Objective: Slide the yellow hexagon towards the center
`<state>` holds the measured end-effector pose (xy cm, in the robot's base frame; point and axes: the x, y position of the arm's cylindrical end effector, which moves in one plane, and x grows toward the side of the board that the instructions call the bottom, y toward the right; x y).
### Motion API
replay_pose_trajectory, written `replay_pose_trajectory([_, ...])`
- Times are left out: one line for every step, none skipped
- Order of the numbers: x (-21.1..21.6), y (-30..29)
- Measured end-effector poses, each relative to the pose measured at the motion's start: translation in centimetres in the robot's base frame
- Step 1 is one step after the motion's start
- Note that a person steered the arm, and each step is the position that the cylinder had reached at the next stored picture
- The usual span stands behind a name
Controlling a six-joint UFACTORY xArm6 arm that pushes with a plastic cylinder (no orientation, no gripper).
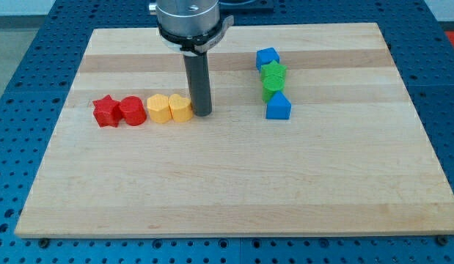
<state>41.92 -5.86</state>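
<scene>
Two yellow blocks sit side by side left of the board's middle: a yellow hexagon [159,108] and, touching its right side, a second yellow block [180,108] of rounded shape. My tip [201,114] stands right against the right side of that second yellow block, so the rounded block lies between my tip and the hexagon. The rod rises straight up to the arm at the view's top.
A red star [104,111] and a red round block [131,111] continue the row to the left. At the right stands a column: blue block [268,58], green star [273,73], green block [272,89], blue block [278,107]. The wooden board [234,183] carries all.
</scene>
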Motion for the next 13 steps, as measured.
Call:
replay_pose_trajectory([0.0, 0.0])
replay_pose_trajectory([1.4, 0.4])
replay_pose_trajectory([4.5, 0.3])
replay_pose_trajectory([6.1, -2.2])
replay_pose_trajectory([6.1, -4.2])
replay_pose_trajectory([6.0, -5.8])
replay_pose_trajectory([4.5, -6.4])
replay_pose_trajectory([2.3, -6.5])
replay_pose_trajectory([0.1, -6.6])
replay_pose_trajectory([-2.7, -7.2])
replay_pose_trajectory([-5.6, -8.1])
replay_pose_trajectory([-7.5, -8.0])
replay_pose_trajectory([-10.2, -7.5])
